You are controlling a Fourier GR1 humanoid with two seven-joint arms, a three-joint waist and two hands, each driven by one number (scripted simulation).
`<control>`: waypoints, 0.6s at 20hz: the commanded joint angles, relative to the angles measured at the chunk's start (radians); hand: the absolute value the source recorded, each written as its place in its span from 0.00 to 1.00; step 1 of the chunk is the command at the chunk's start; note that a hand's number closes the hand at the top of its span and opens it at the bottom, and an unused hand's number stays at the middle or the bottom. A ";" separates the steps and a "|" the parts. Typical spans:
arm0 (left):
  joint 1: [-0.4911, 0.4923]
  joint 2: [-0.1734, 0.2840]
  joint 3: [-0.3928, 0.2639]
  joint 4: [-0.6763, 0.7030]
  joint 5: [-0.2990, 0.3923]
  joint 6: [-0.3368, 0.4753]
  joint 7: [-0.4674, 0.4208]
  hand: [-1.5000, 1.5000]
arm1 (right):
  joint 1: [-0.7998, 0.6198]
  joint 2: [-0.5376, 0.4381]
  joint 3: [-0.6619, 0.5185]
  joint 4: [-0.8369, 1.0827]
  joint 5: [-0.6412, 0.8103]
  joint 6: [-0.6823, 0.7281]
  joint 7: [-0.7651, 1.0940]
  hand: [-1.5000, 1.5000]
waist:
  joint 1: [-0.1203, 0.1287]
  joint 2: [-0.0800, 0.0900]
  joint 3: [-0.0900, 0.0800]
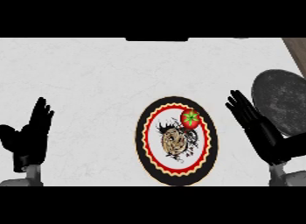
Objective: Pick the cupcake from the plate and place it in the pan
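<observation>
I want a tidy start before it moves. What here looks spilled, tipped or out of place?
Nothing stands out. The cupcake sits on the plate, toward its upper right edge. The pan lies flat at the right. Both hands, left and right, are open.

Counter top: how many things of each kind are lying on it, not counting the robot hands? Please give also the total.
Plate: 1
Cupcake: 1
Pan: 1
Total: 3
</observation>
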 commanded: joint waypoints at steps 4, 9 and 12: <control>-0.108 -0.037 -0.131 -0.075 -0.024 -0.107 -0.080 0.50 | -0.244 0.055 0.136 -0.084 -0.093 0.304 -0.004 1.00 | 0.077 -0.009 0.032; -0.122 -0.086 -0.231 -0.088 -0.034 -0.186 -0.166 0.50 | -0.450 -0.010 0.064 0.163 -0.020 0.455 -0.101 0.00 | 0.067 0.003 0.031; -0.080 -0.086 -0.246 -0.086 -0.044 -0.198 -0.199 0.50 | -0.460 -0.109 0.030 0.276 -0.017 0.694 -0.252 0.00 | 0.060 0.002 0.032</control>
